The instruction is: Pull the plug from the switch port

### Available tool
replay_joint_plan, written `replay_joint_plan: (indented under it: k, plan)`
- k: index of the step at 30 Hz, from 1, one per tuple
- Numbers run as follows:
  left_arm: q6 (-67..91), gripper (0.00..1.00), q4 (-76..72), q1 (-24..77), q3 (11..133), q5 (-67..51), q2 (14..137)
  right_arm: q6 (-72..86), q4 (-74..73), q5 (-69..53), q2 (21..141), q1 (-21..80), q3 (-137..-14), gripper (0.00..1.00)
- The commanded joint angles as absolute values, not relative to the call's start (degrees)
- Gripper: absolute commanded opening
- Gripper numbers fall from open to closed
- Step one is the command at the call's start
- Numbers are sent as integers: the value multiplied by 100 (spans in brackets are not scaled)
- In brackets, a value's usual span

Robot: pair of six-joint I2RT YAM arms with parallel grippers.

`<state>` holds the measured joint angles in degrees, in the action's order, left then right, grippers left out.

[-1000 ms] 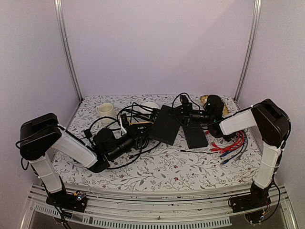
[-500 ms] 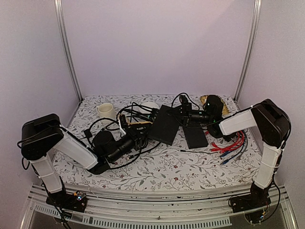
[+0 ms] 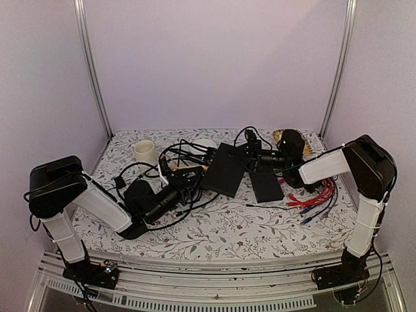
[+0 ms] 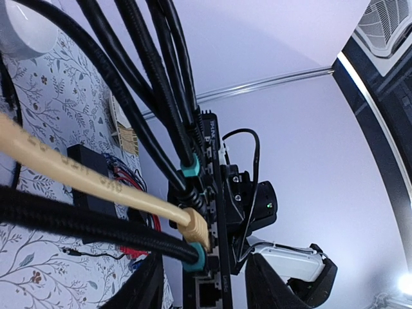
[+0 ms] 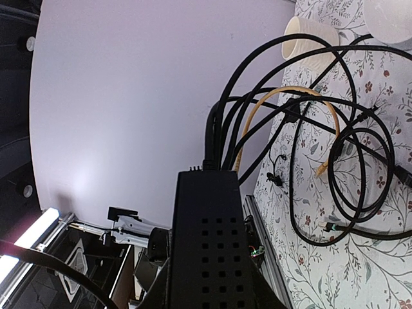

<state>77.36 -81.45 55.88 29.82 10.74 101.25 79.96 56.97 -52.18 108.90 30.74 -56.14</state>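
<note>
The switch (image 3: 224,170) is a flat black box held up above mid-table. My right gripper (image 3: 250,155) is shut on its far end, and its perforated body (image 5: 215,244) fills the space between the fingers. In the left wrist view the port edge (image 4: 214,193) stands upright. A tan plug (image 4: 196,228) sits in one port, among black cables with teal boots (image 4: 190,170). My left gripper (image 4: 206,293) is open just short of that plug, a finger (image 4: 145,290) on each side, touching nothing. From above, the left gripper (image 3: 185,182) is at the switch's left end.
A shorter black box (image 3: 266,187) lies right of the switch. Loose red and blue cables (image 3: 315,195) lie by the right arm. Black cables (image 3: 169,162) tangle over the left half of the mat. A cream cup (image 3: 143,151) and a white bowl (image 3: 205,143) stand at the back.
The left arm has drawn back slightly to the left, away from the switch, and its jaws stand wider. The right arm and switch have not moved.
</note>
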Motion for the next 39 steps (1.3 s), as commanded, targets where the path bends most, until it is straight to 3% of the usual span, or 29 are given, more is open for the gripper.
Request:
replay_joint_plan:
  k: [1,39]
  plan:
    - [7639,45,-8388,5649,2893,1130,10049,8060,6363,-5107,10567,3095,-5805,2]
    - [7534,32,-7897,5650,3120,972,10046,8068,6381,-5100,10572,3160,-5806,2]
